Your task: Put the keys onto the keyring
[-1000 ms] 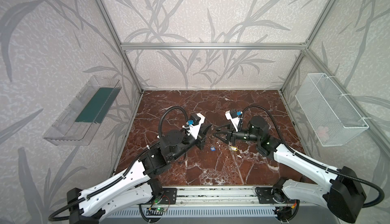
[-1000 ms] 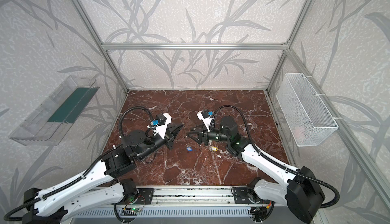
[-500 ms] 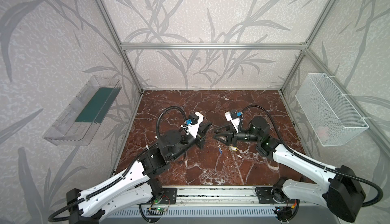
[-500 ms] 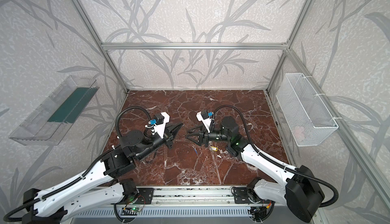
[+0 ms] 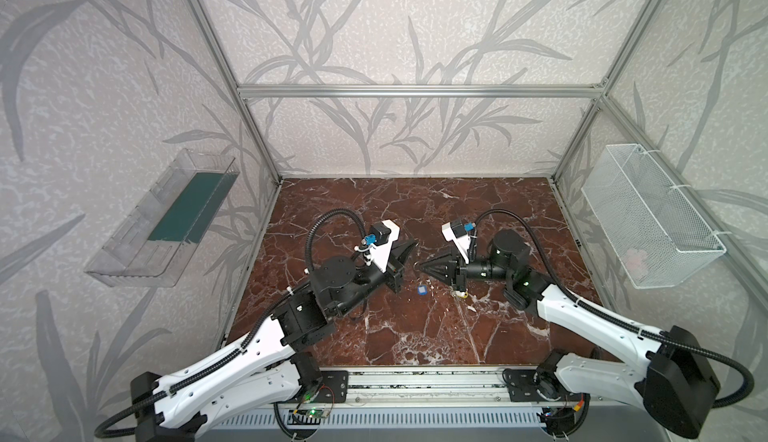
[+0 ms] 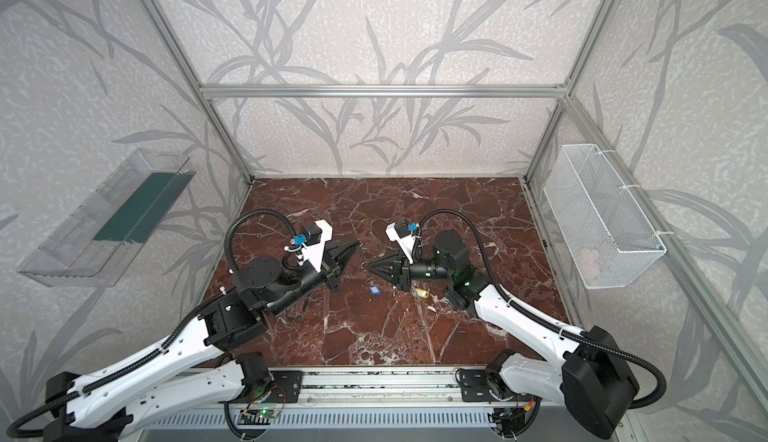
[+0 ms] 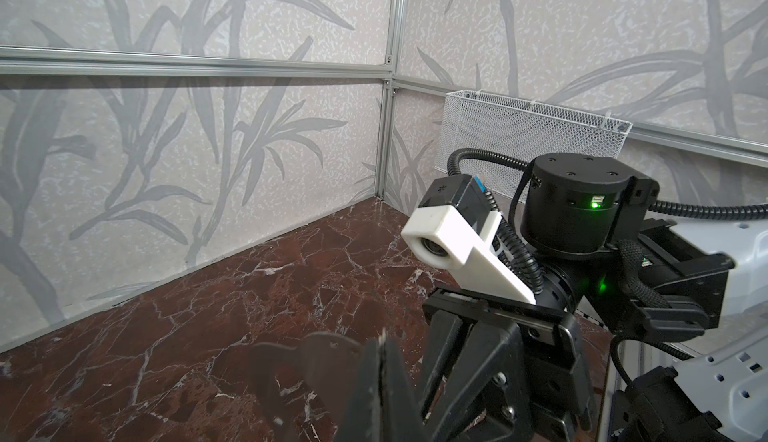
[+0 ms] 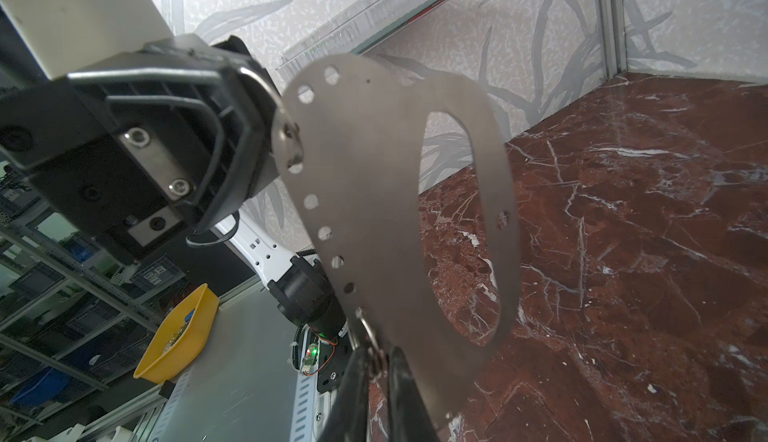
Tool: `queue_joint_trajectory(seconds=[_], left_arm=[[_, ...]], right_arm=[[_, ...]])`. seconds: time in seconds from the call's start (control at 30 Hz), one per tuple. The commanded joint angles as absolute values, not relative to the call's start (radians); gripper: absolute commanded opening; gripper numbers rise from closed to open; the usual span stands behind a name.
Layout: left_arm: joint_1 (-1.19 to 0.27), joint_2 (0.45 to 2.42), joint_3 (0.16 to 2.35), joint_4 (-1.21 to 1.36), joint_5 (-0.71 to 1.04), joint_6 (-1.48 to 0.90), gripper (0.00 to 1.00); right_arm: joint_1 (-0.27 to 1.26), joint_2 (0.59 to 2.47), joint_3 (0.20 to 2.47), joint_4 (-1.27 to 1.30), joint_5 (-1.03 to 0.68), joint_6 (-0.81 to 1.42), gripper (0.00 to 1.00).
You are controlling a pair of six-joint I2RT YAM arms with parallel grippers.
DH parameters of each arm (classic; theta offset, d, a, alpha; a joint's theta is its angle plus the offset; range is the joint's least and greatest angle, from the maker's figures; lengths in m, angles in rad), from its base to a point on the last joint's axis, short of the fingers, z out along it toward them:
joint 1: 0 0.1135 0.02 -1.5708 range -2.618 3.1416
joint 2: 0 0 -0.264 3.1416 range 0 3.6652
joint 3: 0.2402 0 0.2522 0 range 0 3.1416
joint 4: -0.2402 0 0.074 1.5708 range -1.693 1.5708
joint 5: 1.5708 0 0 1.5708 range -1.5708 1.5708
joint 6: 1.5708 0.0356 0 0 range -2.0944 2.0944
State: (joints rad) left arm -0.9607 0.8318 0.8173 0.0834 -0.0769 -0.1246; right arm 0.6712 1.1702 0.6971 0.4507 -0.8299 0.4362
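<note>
Right gripper [image 5: 420, 266] jaws have closed to a point since earlier. Both top views: small blue-tagged key [image 5: 422, 290] mid-frame below the tips, over red marble table [image 5: 415, 336]; yellow-tagged key [image 6: 420, 293] just right of it. Left wrist: left gripper [image 7: 382, 361] closed, low centre. Right wrist: left gripper clamps flat grey D-shaped metal keyring [image 8: 374, 169] at centre; right fingers [image 8: 349, 402] pinch small wire ring [image 8: 368, 331] at its lower edge.
</note>
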Motion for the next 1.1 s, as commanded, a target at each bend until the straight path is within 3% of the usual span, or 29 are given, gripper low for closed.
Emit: queue_joint_trajectory(seconds=[0.0, 1.07], left_arm=[[-0.959, 0.816, 0.818, 0.123, -0.076, -0.130, 0.00], [-0.959, 0.824, 0.798, 0.135, -0.095, -0.126, 0.00]], right_arm=[[0.670, 1.170, 0.707, 0.451, -0.838, 0.423, 0.15], [0.693, 1.204, 0.729, 0.555, -0.919, 0.475, 0.20]])
